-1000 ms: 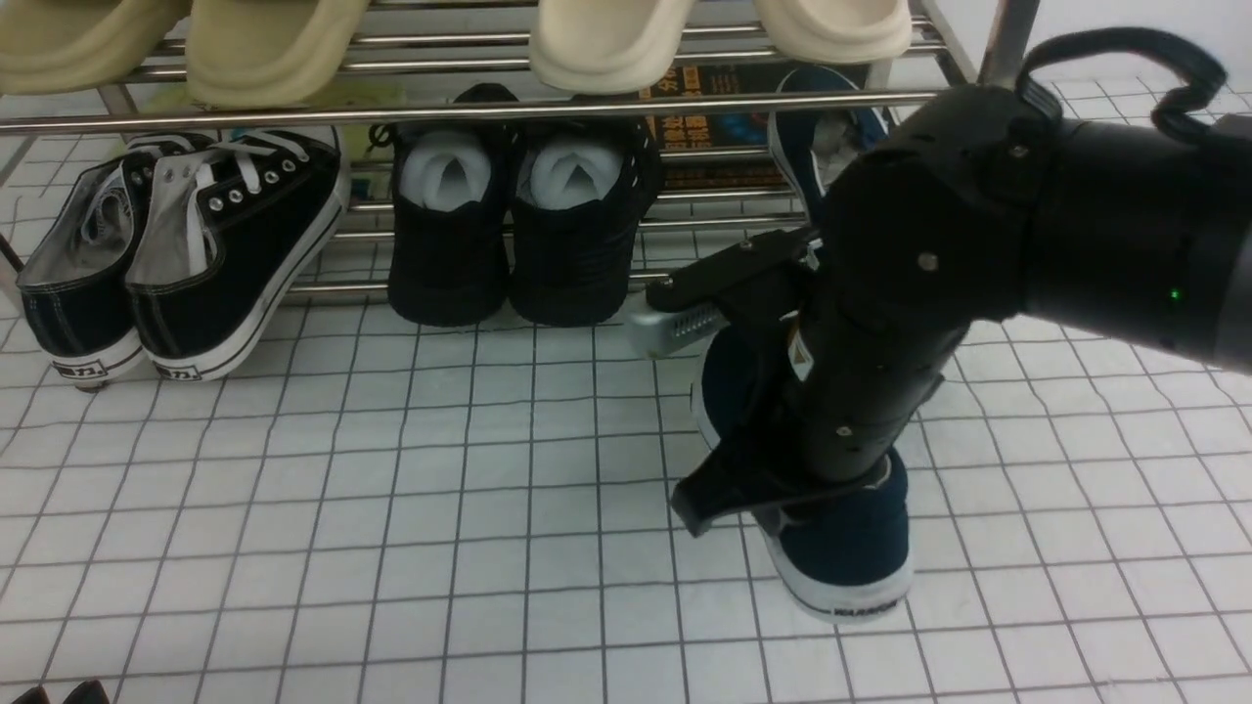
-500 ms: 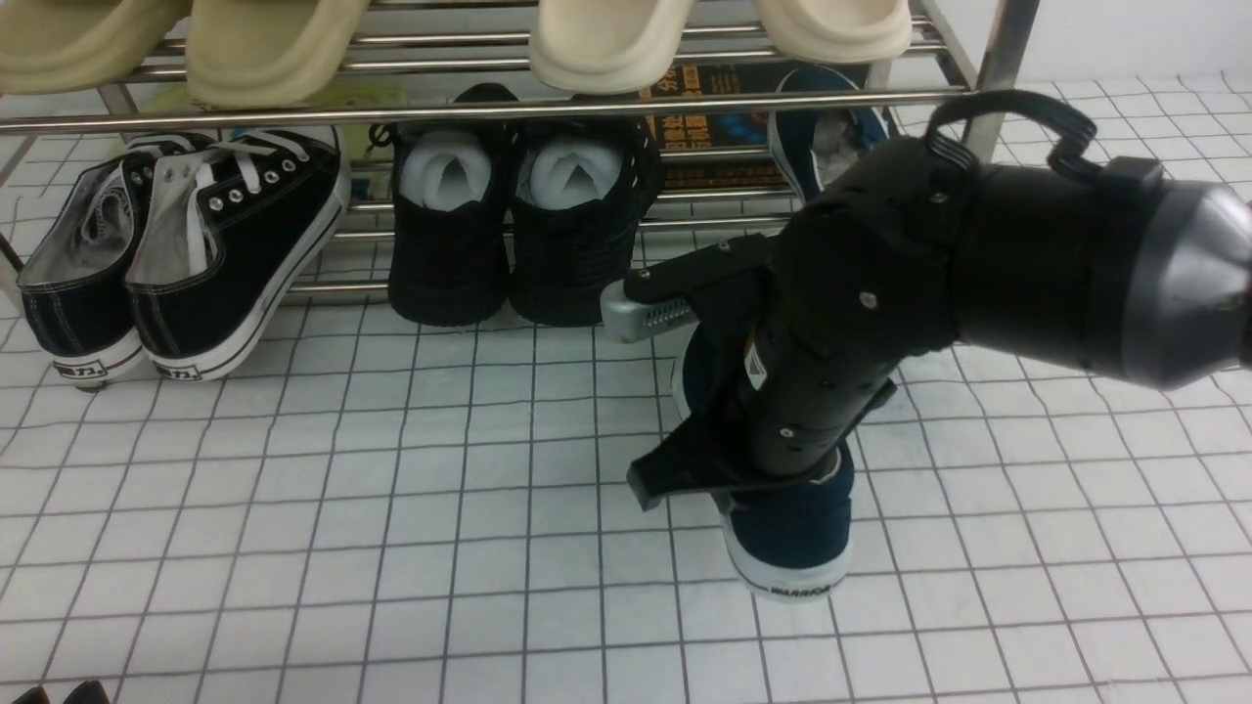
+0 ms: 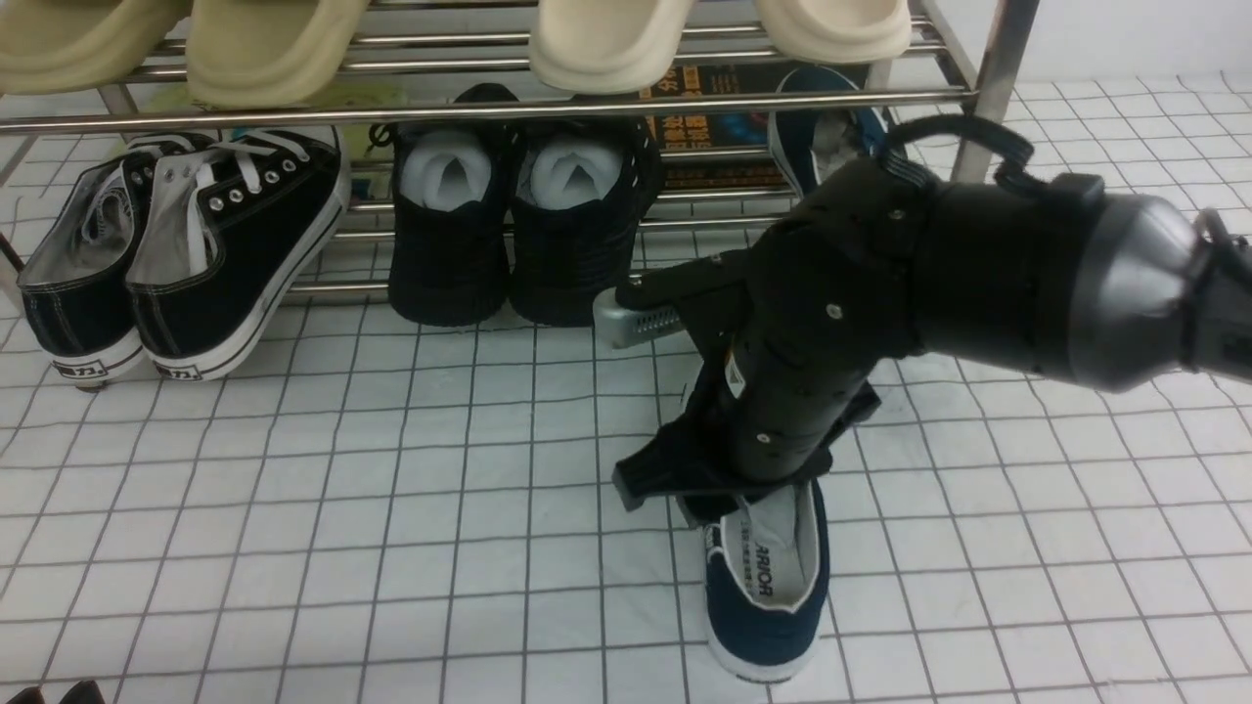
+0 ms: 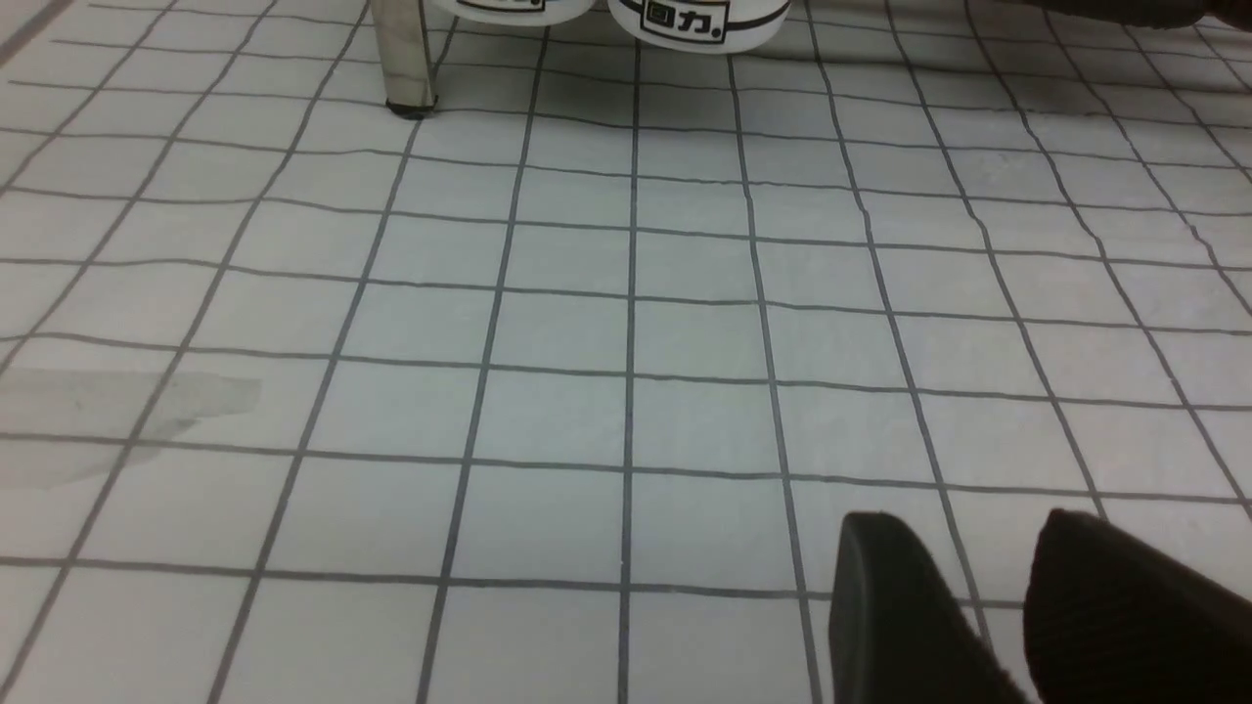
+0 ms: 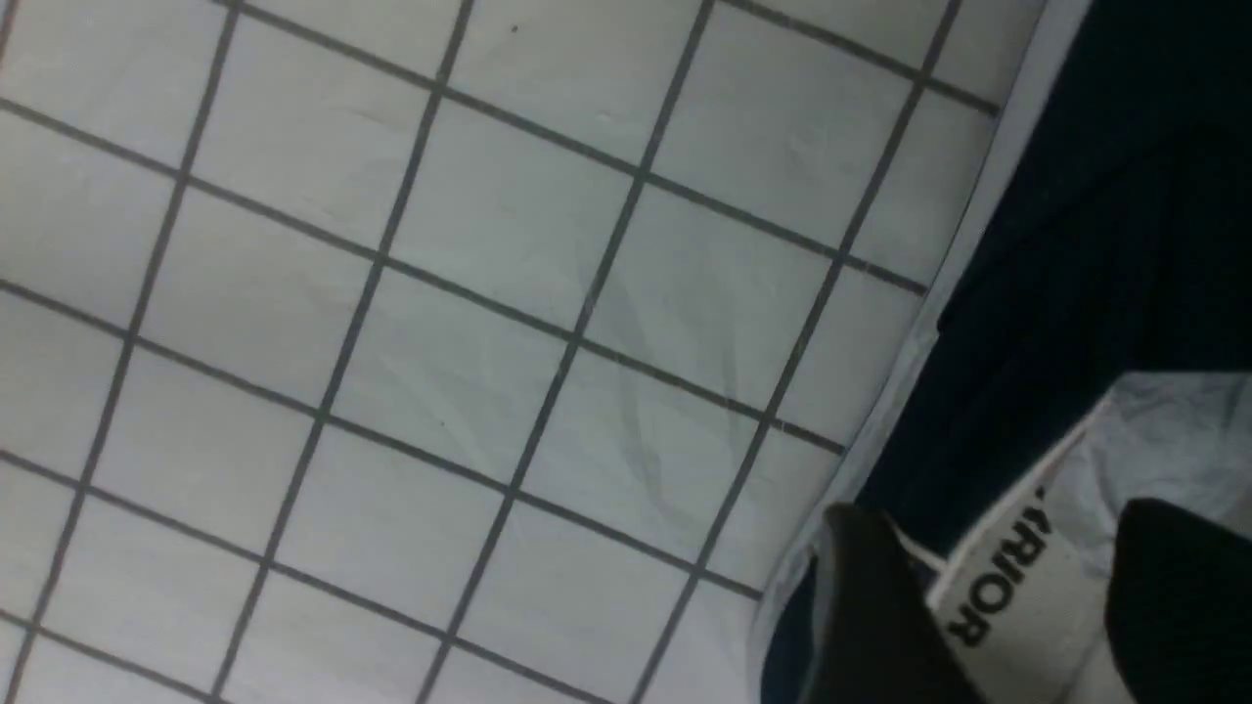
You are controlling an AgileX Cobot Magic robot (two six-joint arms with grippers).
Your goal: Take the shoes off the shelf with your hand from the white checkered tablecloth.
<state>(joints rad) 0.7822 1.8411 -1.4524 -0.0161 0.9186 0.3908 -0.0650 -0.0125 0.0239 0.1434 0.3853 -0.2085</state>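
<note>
At five o'clock over the navy shoe (image 3: pixel 763 631)'s edge, with right claw (image 5: pixel 1007 567) parted, empty, and open cloth (image 3: pixel 440 538) toward nine.

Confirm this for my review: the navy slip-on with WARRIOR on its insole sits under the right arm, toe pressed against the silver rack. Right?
Not quite: the navy slip-on does sit under the right arm, but it lies on the white checkered cloth, away from the silver rack, as the front view shows.

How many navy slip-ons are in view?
2. One navy slip-on is on the checkered cloth, partly under the right gripper; the other slip-on is on the rack, partly covered. More may be hidden.
</note>
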